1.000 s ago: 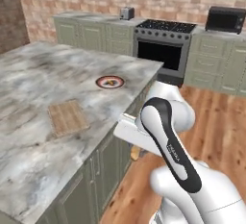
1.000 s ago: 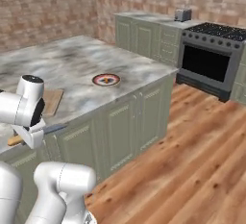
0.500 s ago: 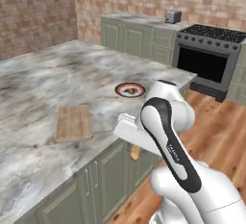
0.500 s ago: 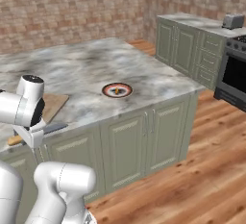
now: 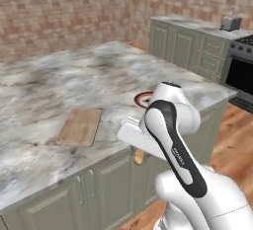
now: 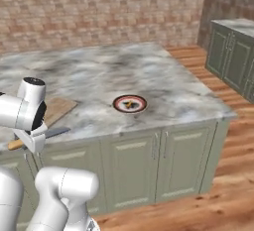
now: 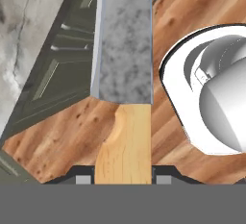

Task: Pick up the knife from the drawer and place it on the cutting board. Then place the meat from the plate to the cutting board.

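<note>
Gripper [image 7: 124,180] clamped on the knife [image 7: 124,74] at the wooden handle, w/ the grey-blue blade running straight out ahead of the fingers in the hand view; the handle butt pokes out below the wrist in the left base view, and the blade tip shows beside the arm in the right base view. Knife is carried off the counter edge, in front of the cabinet doors, not yet over the cutting board [image 5: 80,126]. Board lies flat on the marble counter [image 5: 49,86], near the front edge; the plate [image 6: 130,103] sits well apart from it along the same edge, w/ a small item on it, presumably the meat, too small to confirm. Step in hand, judged: bring knife to board. To do it well: lift clear of the counter lip before swinging in, keep the blade level, centre it over the board w/ the length along the grain so neither end overhangs, lower until it touches, then release; leave room on the board for the meat. Surface: grey-white veined marble island top over sage-green cabinets. Room: brick walls, wood plank floor, a further cabinet run w/ a toaster [image 5: 230,23] and a range [image 5: 242,71] beyond.
</note>
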{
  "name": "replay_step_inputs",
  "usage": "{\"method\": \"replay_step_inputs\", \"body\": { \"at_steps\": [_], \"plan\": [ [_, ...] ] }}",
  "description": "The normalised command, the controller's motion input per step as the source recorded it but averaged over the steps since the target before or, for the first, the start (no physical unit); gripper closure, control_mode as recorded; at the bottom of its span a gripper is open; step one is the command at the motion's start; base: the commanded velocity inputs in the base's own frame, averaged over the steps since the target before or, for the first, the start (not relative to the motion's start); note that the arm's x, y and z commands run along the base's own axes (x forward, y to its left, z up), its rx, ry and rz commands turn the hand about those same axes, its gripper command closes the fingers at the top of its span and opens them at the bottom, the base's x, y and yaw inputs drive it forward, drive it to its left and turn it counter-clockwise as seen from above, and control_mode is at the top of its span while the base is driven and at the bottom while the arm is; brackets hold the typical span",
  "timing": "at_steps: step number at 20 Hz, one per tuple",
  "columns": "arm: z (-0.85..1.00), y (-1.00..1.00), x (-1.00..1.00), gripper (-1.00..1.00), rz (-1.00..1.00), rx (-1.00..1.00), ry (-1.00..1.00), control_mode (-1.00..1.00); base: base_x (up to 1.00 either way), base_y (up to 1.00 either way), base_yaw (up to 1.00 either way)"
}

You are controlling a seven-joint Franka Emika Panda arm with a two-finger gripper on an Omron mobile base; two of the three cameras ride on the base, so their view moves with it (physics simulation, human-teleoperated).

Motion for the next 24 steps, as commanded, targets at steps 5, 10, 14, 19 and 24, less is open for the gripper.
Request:
{"method": "replay_step_inputs", "body": {
  "at_steps": [5, 10, 14, 19, 24],
  "plan": [
    [0.0, 0.0, 0.0, 1.0, 0.0, 0.0, 0.0, 1.0, 0.58, -0.37, 0.49],
    [0.0, 0.0, 0.0, 1.0, 0.0, 0.0, 0.0, 1.0, 0.61, -0.27, 0.52],
    [0.0, 0.0, 0.0, 1.0, 0.0, 0.0, 0.0, 1.0, 0.6, -0.23, 0.52],
    [0.0, 0.0, 0.0, 1.0, 0.0, 0.0, 0.0, 1.0, 0.63, -0.15, 0.51],
    [0.0, 0.0, 0.0, 1.0, 0.0, 0.0, 0.0, 1.0, 0.38, -0.44, 0.42]
  ]
}}
